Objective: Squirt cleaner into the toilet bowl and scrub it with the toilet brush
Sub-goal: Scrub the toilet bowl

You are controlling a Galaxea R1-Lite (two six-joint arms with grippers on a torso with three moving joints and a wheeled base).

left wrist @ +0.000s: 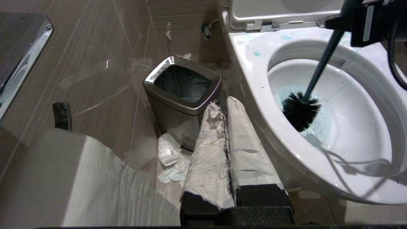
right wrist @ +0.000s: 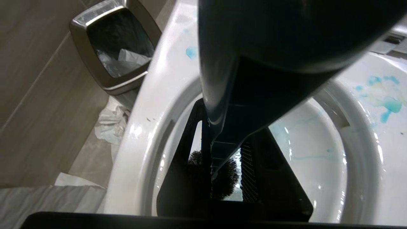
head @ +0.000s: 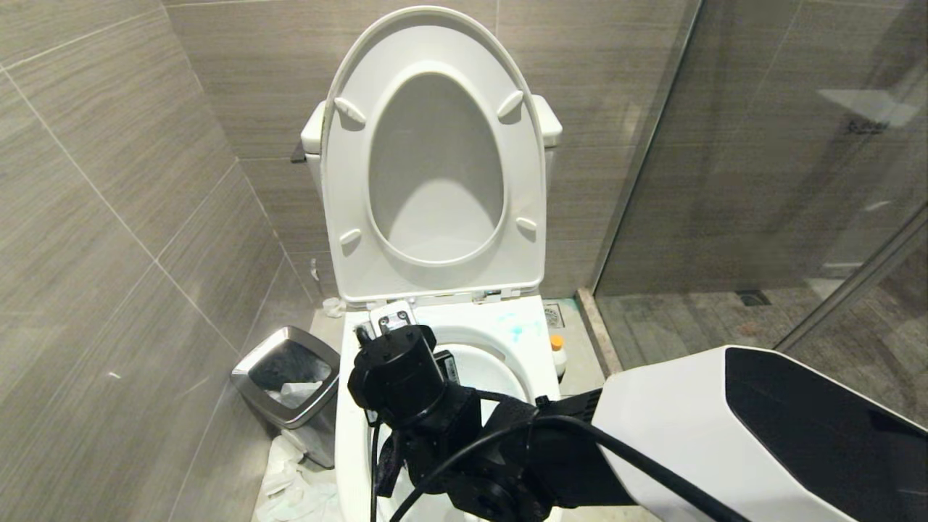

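The toilet bowl [head: 525, 348] stands with its seat and lid raised [head: 435, 167]. My right gripper [right wrist: 222, 133] hangs over the bowl, shut on the slim slate-blue handle of the toilet brush [left wrist: 321, 63]. The black bristle head [left wrist: 300, 111] sits low against the bowl's inner wall, in light blue liquid. Blue cleaner smears mark the rim [right wrist: 388, 101]. The cleaner [head: 557, 355], a white bottle with an orange cap, stands on the floor to the right of the toilet. My left gripper [left wrist: 224, 105] is shut and empty, parked low to the left of the toilet.
A steel waste bin [head: 290, 384] stands to the left of the toilet, with crumpled white paper [left wrist: 171, 156] on the floor by it. Tiled walls close in at the left and the back. A glass shower partition [head: 761, 181] is on the right.
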